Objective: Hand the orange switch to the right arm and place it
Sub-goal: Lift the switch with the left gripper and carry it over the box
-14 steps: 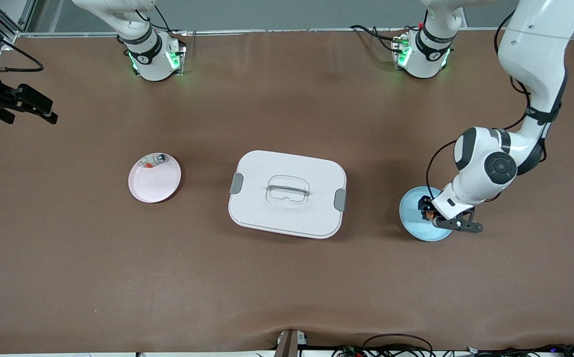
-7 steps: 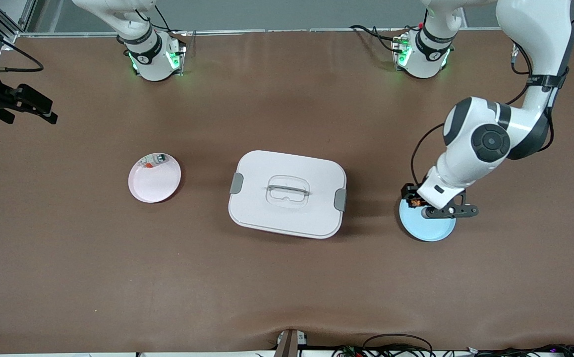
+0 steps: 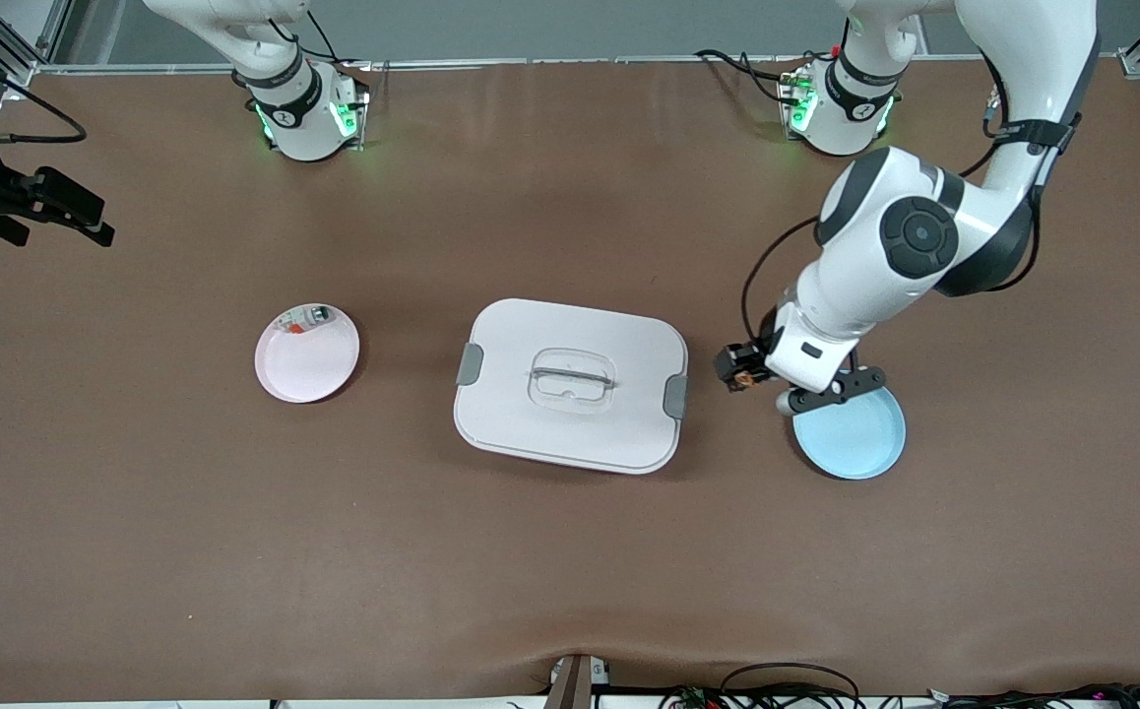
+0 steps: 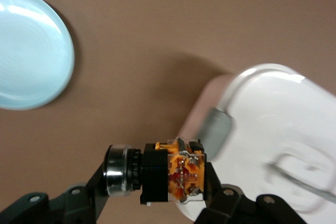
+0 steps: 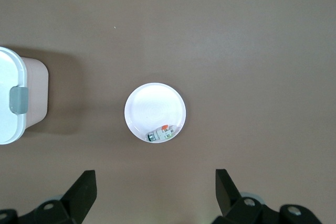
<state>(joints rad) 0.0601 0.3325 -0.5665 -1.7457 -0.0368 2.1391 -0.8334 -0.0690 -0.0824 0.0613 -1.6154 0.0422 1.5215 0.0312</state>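
The orange switch point(image 4: 169, 174), a stubby black block with an orange end and a silver ring, is clamped between the fingers of my left gripper point(image 4: 156, 181). In the front view the left gripper point(image 3: 735, 369) hangs with the orange switch point(image 3: 744, 375) over bare table between the white lidded box point(image 3: 570, 384) and the blue plate point(image 3: 860, 441). My right gripper point(image 5: 156, 184) is open and holds nothing. It is high over the table, toward the right arm's end, with the pink plate point(image 5: 155, 104) below it.
The pink plate point(image 3: 309, 364) holds a pale small part point(image 3: 306, 318) with red-orange and green bits at its rim. The blue plate point(image 4: 26, 51) has nothing on it. The white box point(image 4: 273, 124) has grey latches and a grey handle.
My left gripper has risen off the blue plate with the orange switch and moved toward the white box. The right arm has not moved.
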